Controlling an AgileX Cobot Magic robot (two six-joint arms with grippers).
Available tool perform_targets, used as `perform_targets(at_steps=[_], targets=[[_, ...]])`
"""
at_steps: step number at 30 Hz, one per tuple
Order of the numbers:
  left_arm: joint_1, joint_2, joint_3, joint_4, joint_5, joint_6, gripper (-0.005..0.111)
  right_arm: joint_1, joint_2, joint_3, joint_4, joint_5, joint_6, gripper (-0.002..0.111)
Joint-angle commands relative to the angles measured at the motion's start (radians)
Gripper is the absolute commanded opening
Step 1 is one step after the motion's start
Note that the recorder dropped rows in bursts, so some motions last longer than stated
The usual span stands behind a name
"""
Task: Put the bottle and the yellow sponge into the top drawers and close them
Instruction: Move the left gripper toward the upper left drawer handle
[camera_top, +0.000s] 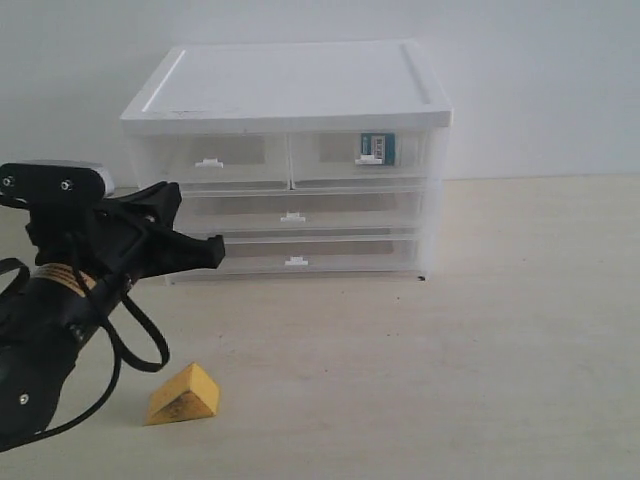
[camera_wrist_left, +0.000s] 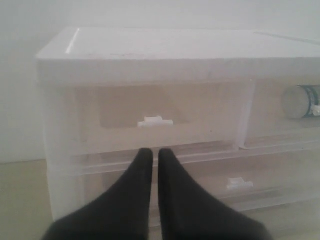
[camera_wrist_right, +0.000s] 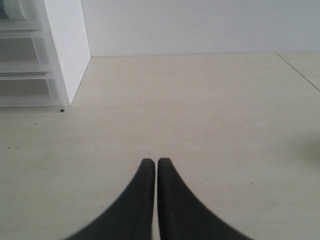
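Observation:
The bottle (camera_top: 377, 148) lies on its side inside the right top drawer (camera_top: 360, 160), which is pushed in; its white base shows through the clear front (camera_wrist_left: 300, 101). The left top drawer (camera_top: 210, 160) is also pushed in, and nothing shows in it (camera_wrist_left: 155, 121). On the table in front, at the left, sits the yellow sponge (camera_top: 183, 395). My left gripper (camera_top: 205, 250) is shut with nothing in it and hovers in front of the cabinet's left side, its tips (camera_wrist_left: 155, 152) pointing just below the left top drawer's handle. My right gripper (camera_wrist_right: 156, 162) is shut and holds nothing, above bare table right of the cabinet.
The white-topped cabinet (camera_top: 290, 85) stands at the back against a white wall, with two full-width clear drawers (camera_top: 295, 215) below the top pair, both pushed in. Its right side wall (camera_wrist_right: 67, 45) shows in the right wrist view. The left arm's cables (camera_top: 130, 345) loop near the sponge.

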Motion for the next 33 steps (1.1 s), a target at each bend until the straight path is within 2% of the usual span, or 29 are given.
perform_targets(at_steps=[1,3,9,11,15,20,23,26,33], targets=[[-0.006,0.052,-0.049,-0.008,-0.018,0.006,0.007,-0.002,-0.004,0.004,0.001,-0.006,0.0,0.0],[-0.006,0.064,-0.063,0.003,-0.007,0.006,0.016,-0.002,-0.004,0.004,0.001,-0.006,0.0,0.0],[-0.006,0.069,-0.072,0.06,0.0,0.006,0.064,-0.002,-0.004,0.004,0.001,-0.006,0.0,0.0],[-0.006,0.069,-0.072,0.072,0.0,0.0,0.072,-0.002,-0.004,0.004,0.001,-0.006,0.0,0.0],[-0.003,0.077,-0.079,0.065,-0.017,-0.041,0.074,-0.002,-0.004,0.004,0.001,-0.006,0.0,0.0],[-0.003,0.139,-0.114,0.065,-0.115,-0.039,0.074,-0.002,-0.004,0.004,0.001,-0.006,0.0,0.0],[-0.003,0.183,-0.142,0.054,-0.115,-0.032,0.074,-0.002,-0.004,0.004,0.001,-0.006,0.0,0.0],[-0.003,0.217,-0.173,-0.022,-0.115,-0.032,0.074,-0.002,-0.004,0.004,0.001,-0.006,0.0,0.0],[-0.003,0.25,-0.217,-0.047,-0.115,0.006,0.074,-0.002,-0.004,0.004,0.001,-0.008,0.0,0.0]])
